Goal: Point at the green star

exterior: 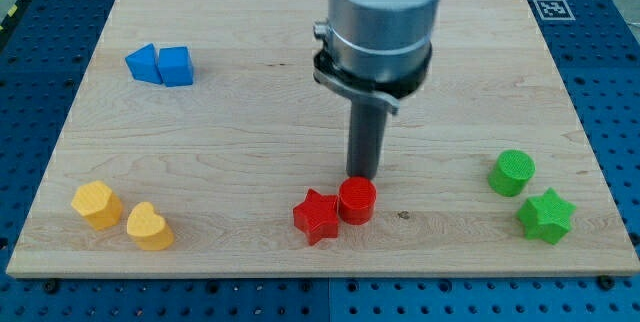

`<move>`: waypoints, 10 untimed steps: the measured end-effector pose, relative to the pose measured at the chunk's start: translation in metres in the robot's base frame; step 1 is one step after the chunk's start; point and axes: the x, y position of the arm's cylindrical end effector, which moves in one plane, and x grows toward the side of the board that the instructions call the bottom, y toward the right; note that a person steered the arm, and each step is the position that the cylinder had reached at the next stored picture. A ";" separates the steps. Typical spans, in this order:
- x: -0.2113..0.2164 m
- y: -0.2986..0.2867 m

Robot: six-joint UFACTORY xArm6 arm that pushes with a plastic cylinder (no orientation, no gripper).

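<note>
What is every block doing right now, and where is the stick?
Green star block: flat on the wooden board, touched by nothing.
Green cylinder block: upright, close beside the star.
Red star block: flat, touching the red cylinder.
Red cylinder block: upright, just below my tip.
Two blue blocks: side by side.
Two yellow blocks: side by side.

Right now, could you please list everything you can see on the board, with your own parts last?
blue blocks: two, blue, touching, upper left of the view
yellow blocks: two, yellow, lower left
red star: one, red, bottom centre
red cylinder: one, red, touching the star's right side
green cylinder: one, green, right side
green star: one, green, lower right, just below the green cylinder
wooden board: one, light wood
my tip: one, dark rod, just behind the red cylinder, far from the green star
</note>
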 end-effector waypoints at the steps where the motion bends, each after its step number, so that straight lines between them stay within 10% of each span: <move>1: 0.010 0.005; 6: 0.002 0.053; 10: 0.083 0.102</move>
